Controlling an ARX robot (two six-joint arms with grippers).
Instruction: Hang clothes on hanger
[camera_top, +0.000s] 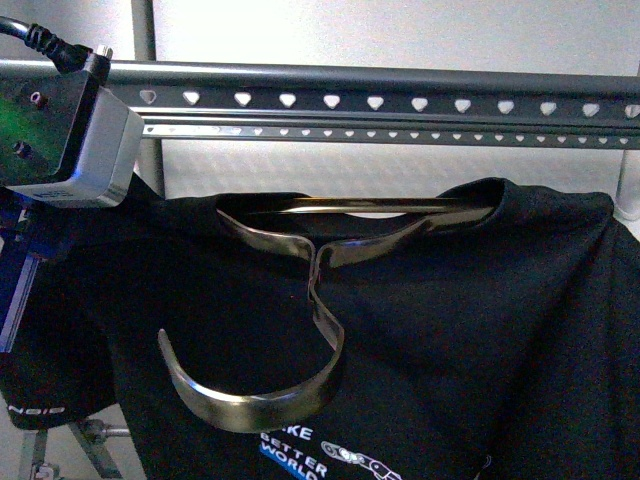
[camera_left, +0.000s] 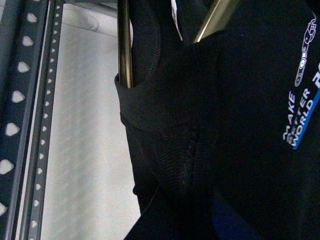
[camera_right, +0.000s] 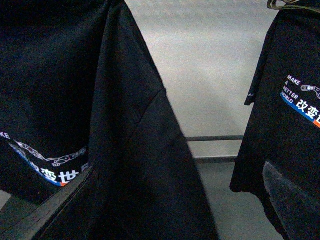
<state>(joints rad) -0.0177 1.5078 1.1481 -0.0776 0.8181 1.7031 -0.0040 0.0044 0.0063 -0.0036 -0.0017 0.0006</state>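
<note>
The black T-shirt (camera_top: 480, 300) hangs spread below the rail. The brass hanger (camera_top: 320, 300) has its slim arms inside the neck opening, and its broad hook curls down over the chest, above the white-and-blue lettering (camera_top: 290, 445). In the left wrist view my left gripper (camera_left: 185, 205) is shut on the shirt's collar fabric (camera_left: 170, 125), with its jaws buried in dark cloth beside the hanger arm (camera_left: 125, 45). My right gripper (camera_right: 178, 172) is open, and black shirt fabric (camera_right: 125, 150) hangs between its fingers (camera_right: 290, 195).
The grey rail with heart-shaped holes (camera_top: 400, 102) runs across the top. My left arm's wrist camera box (camera_top: 70, 130) sits against it at the upper left. In the right wrist view a second black printed shirt (camera_right: 285, 125) hangs further off, in front of a pale wall (camera_right: 210, 75).
</note>
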